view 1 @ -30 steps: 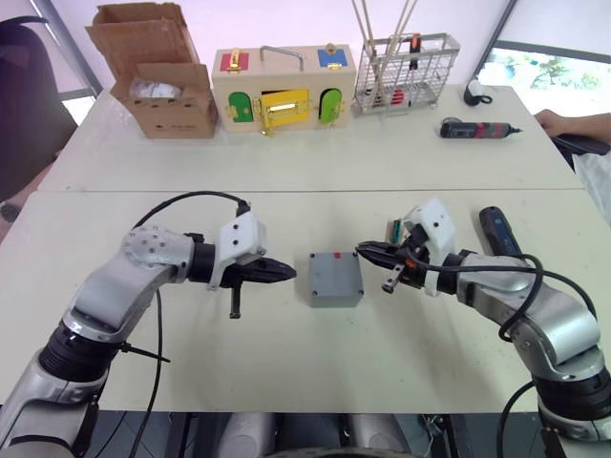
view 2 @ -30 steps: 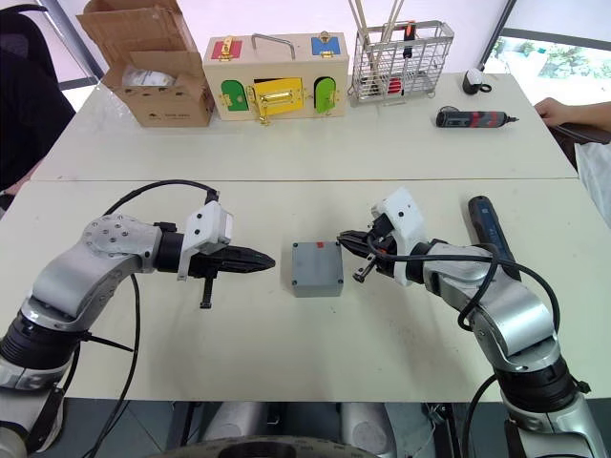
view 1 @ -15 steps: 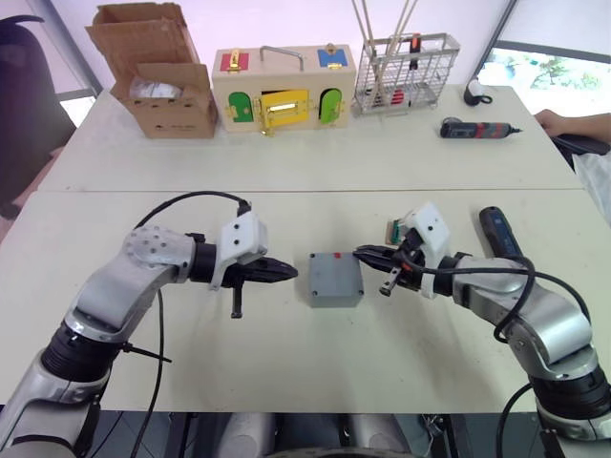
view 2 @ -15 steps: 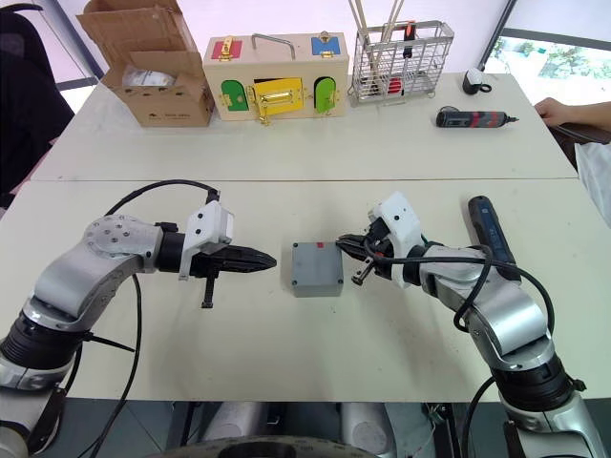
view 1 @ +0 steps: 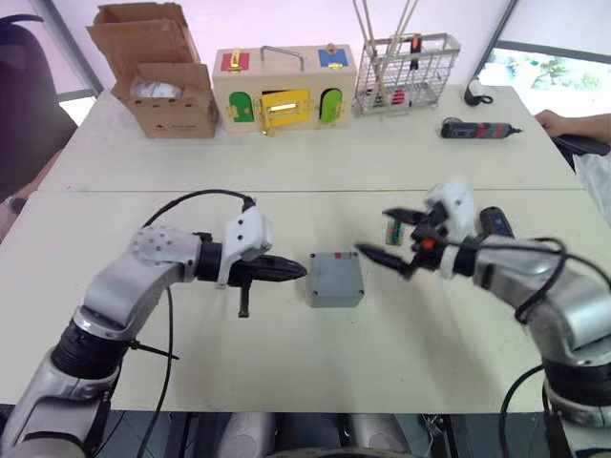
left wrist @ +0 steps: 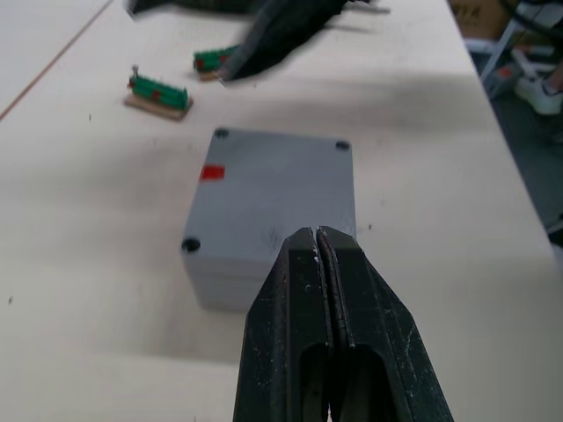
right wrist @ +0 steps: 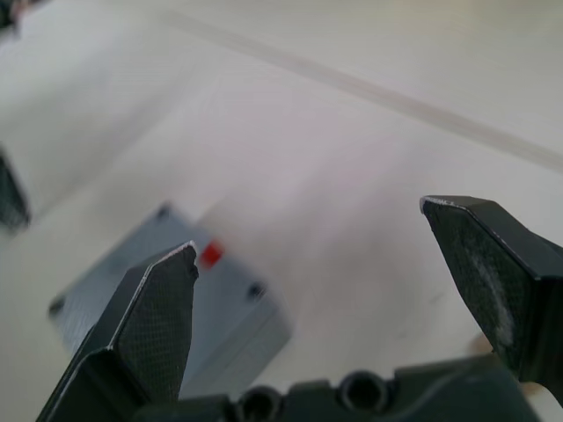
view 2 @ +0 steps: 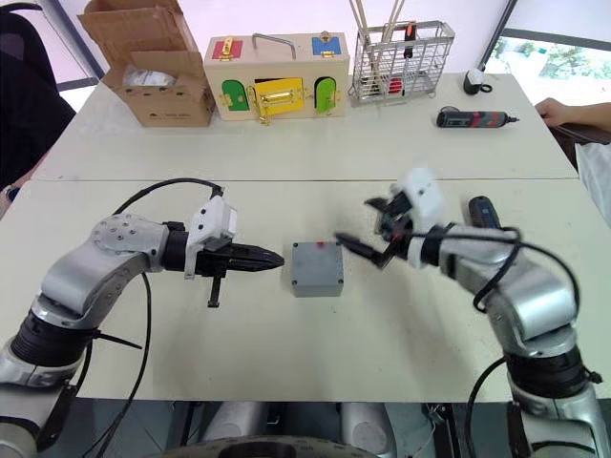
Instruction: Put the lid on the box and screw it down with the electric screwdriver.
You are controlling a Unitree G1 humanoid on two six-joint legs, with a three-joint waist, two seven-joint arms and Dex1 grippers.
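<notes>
Sitting between left end effector (view 1: 294, 271) and right end effector (view 1: 389, 239): box (view 1: 335, 279).

Head stereo pair looks down over table (view 1: 286, 363); both wrist views close, sharing box (left wrist: 273, 211).

A cardboard box (view 1: 158, 72), wooden box (view 1: 284, 89) and wire basket (view 1: 406, 70) line the far table (view 1: 315, 153).

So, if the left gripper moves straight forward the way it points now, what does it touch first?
Most likely the box. The left gripper, fingers shut, points at the box's near side with nothing between them. It may sit slightly above the lid; height is hard to judge.
</notes>
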